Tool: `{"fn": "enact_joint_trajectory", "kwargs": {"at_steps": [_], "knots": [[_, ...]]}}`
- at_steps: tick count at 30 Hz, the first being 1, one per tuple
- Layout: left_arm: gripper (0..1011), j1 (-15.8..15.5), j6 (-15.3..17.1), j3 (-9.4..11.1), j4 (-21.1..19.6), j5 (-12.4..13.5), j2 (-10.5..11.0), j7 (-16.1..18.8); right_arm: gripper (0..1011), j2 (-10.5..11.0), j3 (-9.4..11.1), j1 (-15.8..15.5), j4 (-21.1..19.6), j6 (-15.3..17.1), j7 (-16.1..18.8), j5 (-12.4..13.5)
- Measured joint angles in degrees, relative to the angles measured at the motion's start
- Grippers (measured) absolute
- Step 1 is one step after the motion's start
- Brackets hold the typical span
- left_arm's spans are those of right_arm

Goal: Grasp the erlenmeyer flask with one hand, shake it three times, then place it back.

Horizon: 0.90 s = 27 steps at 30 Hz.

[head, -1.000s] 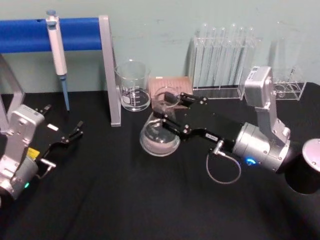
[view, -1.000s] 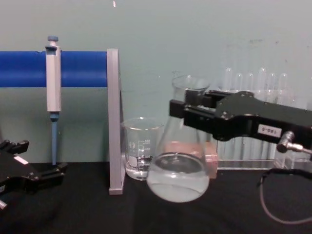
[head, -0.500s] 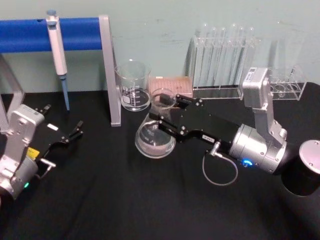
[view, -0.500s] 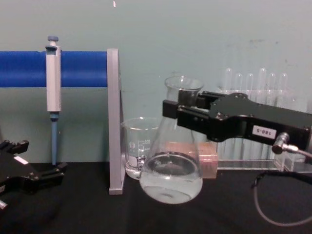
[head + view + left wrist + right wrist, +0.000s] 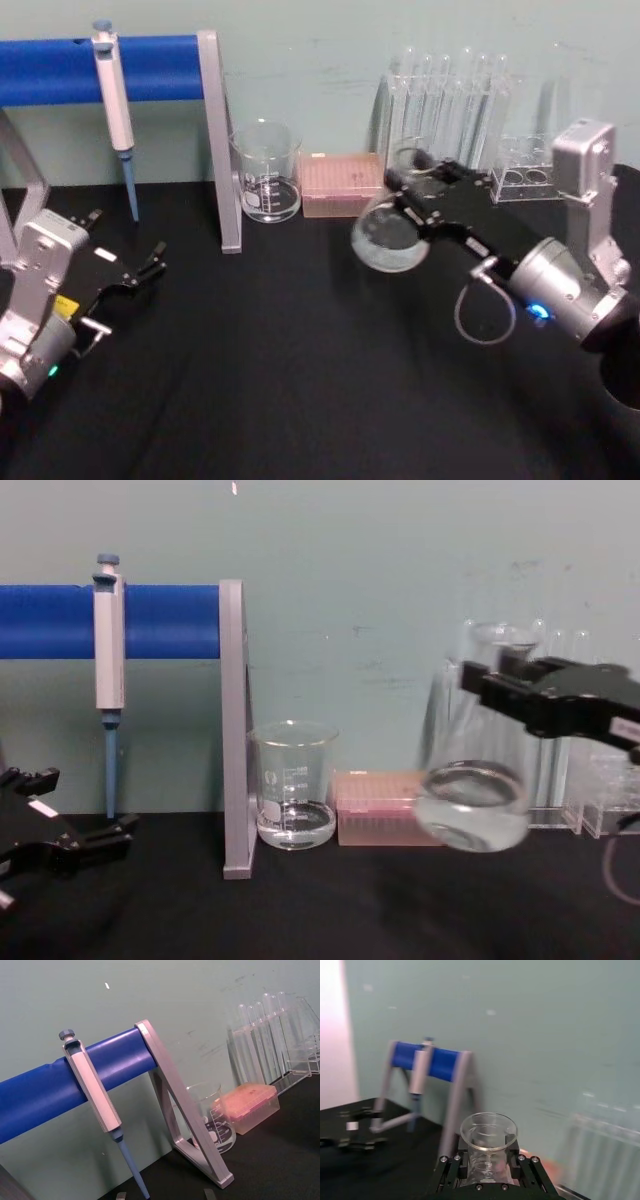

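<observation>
The right gripper (image 5: 405, 186), clamped on the neck of the flask (image 5: 388, 238), has swung it right from beside the beaker (image 5: 266, 172), clear of the tabletop (image 5: 300, 380). This looks like a shake stroke, with placing back still to come. The left gripper (image 5: 128, 262) is parked near left, fingers apart.

Right of centre: erlenmeyer flask (image 5: 390, 236) hung clear of the table (image 5: 280, 380) in the right gripper (image 5: 415, 180), before the test tube rack (image 5: 440, 100), right of the tip box (image 5: 342, 184). Beaker (image 5: 266, 172) sat left of the box, just right of the stand leg (image 5: 215, 140). Pipette (image 5: 115, 100) hung on the bar, far left. Left gripper (image 5: 130, 272) low left, held above the table.
</observation>
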Motion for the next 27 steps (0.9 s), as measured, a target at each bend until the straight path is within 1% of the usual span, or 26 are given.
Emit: {"fn": "enact_joint_trajectory", "kwargs": {"at_steps": [4, 5, 8, 10, 14, 20, 24, 27], "knots": [[1001, 0.0, 0.0, 0.0, 0.0, 0.0, 0.0, 0.0, 449, -0.1, 2.0, -1.4, -0.9, 1.1, -3.5, -1.2], [1001, 0.0, 0.0, 0.0, 0.0, 0.0, 0.0, 0.0, 449, -0.1, 2.8, -2.1, -1.4, 1.7, -5.1, -1.9], [1001, 0.0, 0.0, 0.0, 0.0, 0.0, 0.0, 0.0, 449, -0.2, 4.1, -3.1, -2.0, 2.5, -7.2, -2.6], [1001, 0.0, 0.0, 0.0, 0.0, 0.0, 0.0, 0.0, 449, -0.4, 5.8, -4.4, -3.0, 3.5, -9.8, -3.6], [1001, 0.0, 0.0, 0.0, 0.0, 0.0, 0.0, 0.0, 449, -0.7, 7.7, -5.7, -3.8, 4.0, -12.1, -4.7], [1001, 0.0, 0.0, 0.0, 0.0, 0.0, 0.0, 0.0, 449, -1.2, 9.7, -6.9, -4.3, 4.6, -14.0, -6.2], [1001, 0.0, 0.0, 0.0, 0.0, 0.0, 0.0, 0.0, 449, -1.4, 10.2, -7.0, -4.3, 5.0, -14.1, -6.7], [1001, 0.0, 0.0, 0.0, 0.0, 0.0, 0.0, 0.0, 449, -1.7, 10.1, -6.6, -3.8, 5.4, -12.8, -7.1]]}}
